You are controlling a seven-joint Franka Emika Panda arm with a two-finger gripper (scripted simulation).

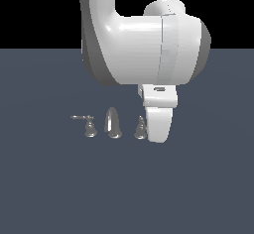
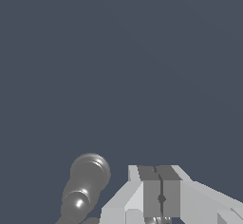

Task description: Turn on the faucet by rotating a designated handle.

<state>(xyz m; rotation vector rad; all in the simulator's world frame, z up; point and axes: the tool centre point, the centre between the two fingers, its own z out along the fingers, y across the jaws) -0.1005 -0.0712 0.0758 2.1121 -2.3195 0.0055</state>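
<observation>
The faucet is a tiny chrome three-piece set on the dark floor. Its arched spout [image 1: 113,124] stands in the middle. The long-lever twin [image 1: 89,127] stands on the exterior view's left. The handle [image 1: 141,128] with the bell-shaped base stands on the exterior view's right. My gripper [image 1: 158,135] hangs low right beside it, and a finger shows below the hand in that view. In the wrist view the gripper [image 2: 161,190] has its two fingers pressed together, empty. The handle [image 2: 88,174] with its bulb tip [image 2: 76,202] lies close beside the fingers, apart from them.
The arm's large white link [image 1: 144,44] fills the upper middle of the exterior view. The flat dark grey floor [image 1: 198,188] stretches all around the faucet.
</observation>
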